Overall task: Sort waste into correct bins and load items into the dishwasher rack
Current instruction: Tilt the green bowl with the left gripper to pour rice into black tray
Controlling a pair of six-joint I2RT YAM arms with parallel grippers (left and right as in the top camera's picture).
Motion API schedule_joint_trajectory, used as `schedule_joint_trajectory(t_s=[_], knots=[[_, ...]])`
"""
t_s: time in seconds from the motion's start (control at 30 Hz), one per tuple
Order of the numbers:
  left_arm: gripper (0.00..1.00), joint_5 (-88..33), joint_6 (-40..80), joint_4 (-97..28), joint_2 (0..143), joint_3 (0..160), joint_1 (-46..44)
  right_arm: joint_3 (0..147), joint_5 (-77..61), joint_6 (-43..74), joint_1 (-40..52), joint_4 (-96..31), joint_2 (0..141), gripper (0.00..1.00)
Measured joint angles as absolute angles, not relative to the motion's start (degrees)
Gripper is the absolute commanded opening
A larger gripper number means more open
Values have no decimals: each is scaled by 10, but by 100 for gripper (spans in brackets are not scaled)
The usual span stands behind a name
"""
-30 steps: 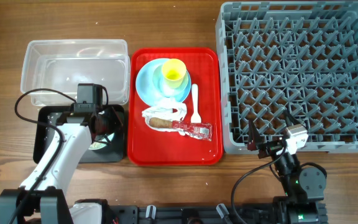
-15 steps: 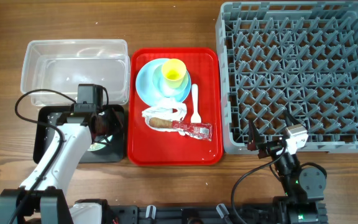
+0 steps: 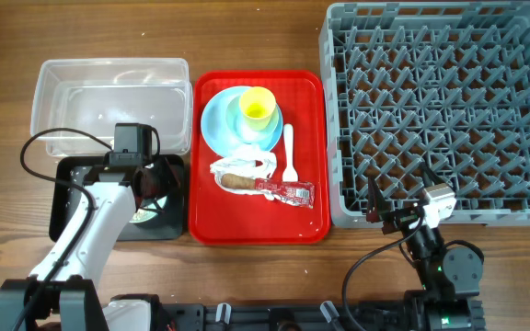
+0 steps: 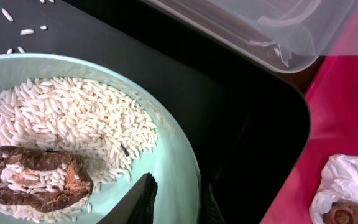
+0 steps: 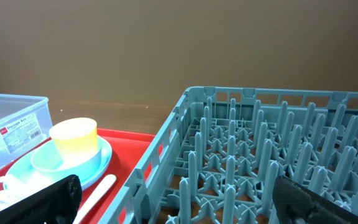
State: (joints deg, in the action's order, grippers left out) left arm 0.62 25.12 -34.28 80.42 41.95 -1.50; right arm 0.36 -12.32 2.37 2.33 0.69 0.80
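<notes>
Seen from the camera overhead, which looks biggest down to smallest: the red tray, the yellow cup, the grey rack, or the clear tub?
1. grey rack, clearly the largest
2. red tray
3. clear tub, somewhat smaller than the tray
4. yellow cup, by far the smallest

This is a robotics lab bench laid out like a canteen dish-return station. Two robot arms, the left arm [image 3: 90, 225] and the right arm [image 3: 435, 253], are mounted at the near edge of a wood-grain table [image 3: 247, 37], with loose black cables [image 3: 26, 161] trailing from them. A plain brown wall [image 5: 166, 50] stands behind. The props are catering ware: a grey peg rack [image 3: 331, 119], a red tray [image 3: 247, 225], a clear tub [image 3: 109, 64], a black tray [image 3: 168, 225] and a bowl [image 4: 176, 168] of rice [image 4: 73, 124].
</notes>
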Motion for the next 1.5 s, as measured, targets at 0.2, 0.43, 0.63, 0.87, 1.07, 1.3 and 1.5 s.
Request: schedule_joint_trajectory(t_s=[0.2, 0.43, 0.63, 0.87, 1.07, 1.3, 1.5], knots=[[26, 6, 251, -334, 804, 420, -15, 4, -123, 24, 23, 7, 8, 100], [28, 6, 245, -329, 804, 420, -15, 4, -123, 24, 23, 7, 8, 100], [28, 6, 238, -327, 804, 420, -15, 4, -123, 24, 23, 7, 8, 100], [27, 11, 234, -315, 829, 420, -15, 4, -123, 24, 23, 7, 8, 100], [20, 19, 233, -314, 829, 420, -15, 4, -123, 24, 23, 7, 8, 100], [21, 17, 232, -314, 829, 420, -15, 4, -123, 24, 23, 7, 8, 100], [24, 16, 232, -310, 829, 420, -15, 4, -123, 24, 23, 7, 8, 100]])
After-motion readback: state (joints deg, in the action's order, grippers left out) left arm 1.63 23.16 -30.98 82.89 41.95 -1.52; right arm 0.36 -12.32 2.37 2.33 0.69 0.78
